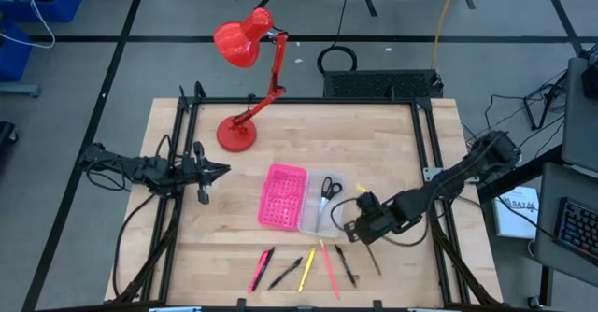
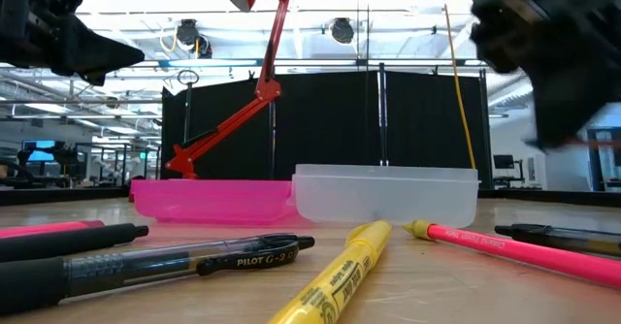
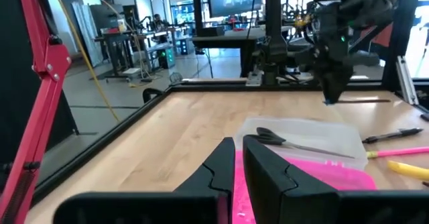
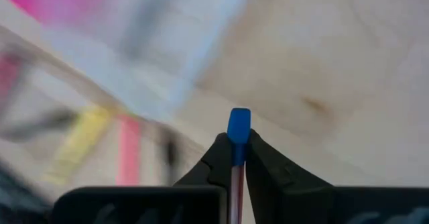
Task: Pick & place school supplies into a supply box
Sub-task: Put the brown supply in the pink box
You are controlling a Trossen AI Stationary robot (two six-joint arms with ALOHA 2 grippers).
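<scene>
High view: pale wooden table (image 1: 243, 195) inside a black frame, grey floor with dark tape lines around it; a red desk lamp (image 1: 245, 78) stands at the table's upper left. The supply box (image 1: 304, 200) lies near frame centre, pink perforated half left, clear tray right, long axis running up-down in frame; scissors (image 1: 327, 189) lie in the clear tray, handles toward the top. Below the box a row of pens (image 1: 304, 267) lies on the wood, most angled a little off vertical. Left gripper (image 1: 222, 170) hangs at mid-left, pointing right, apart from the box. Right gripper (image 1: 348, 230) sits just right of the clear tray, above the pen row. Low view: wood surface in the foreground, black curtain panels and a lit workshop behind; a black pen (image 2: 175, 261), a yellow highlighter (image 2: 335, 280) and a pink pen (image 2: 514, 248) lie in front of the box, long axes fanning toward the camera. Left wrist view: the left fingers (image 3: 265, 174) stand nearly together with a thin gap, nothing between them; the scissors point lengthwise across the tray. Right wrist view: the right jaws are closed on a thin pencil with a blue end cap (image 4: 238, 133), its long axis running straight out between the fingertips; the background is blurred.
</scene>
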